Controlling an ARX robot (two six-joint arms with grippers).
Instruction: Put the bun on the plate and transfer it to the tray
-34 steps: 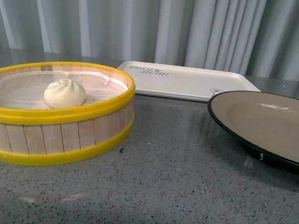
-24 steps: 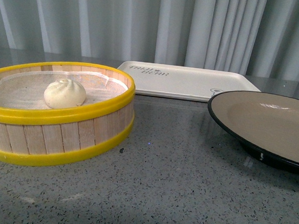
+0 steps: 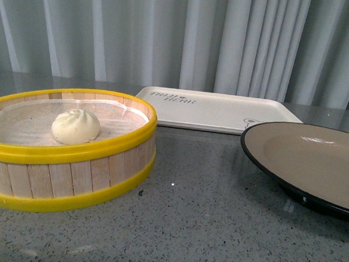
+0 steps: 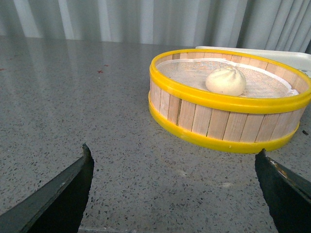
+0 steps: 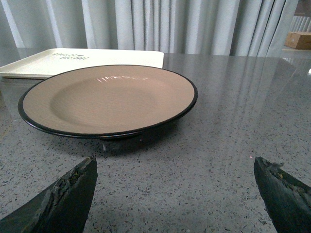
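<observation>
The white pleated bun (image 3: 76, 126) lies inside a yellow-rimmed wooden steamer basket (image 3: 69, 177) at the left. It also shows in the left wrist view (image 4: 226, 80). The tan plate with a black rim (image 3: 316, 159) stands at the right, empty; it also shows in the right wrist view (image 5: 107, 99). The cream tray (image 3: 218, 110) lies flat behind both, empty. My left gripper (image 4: 172, 187) is open and empty over bare table short of the basket. My right gripper (image 5: 175, 191) is open and empty short of the plate. Neither arm shows in the front view.
The table is speckled grey stone (image 3: 197, 228). Pale curtains (image 3: 169, 35) hang behind it. A brown box (image 5: 299, 40) stands far off beyond the table in the right wrist view.
In the front view the whole scene sits slightly lower in the frame than before, so the view has shifted a little. The bun, plate and tray keep their places on the table.
</observation>
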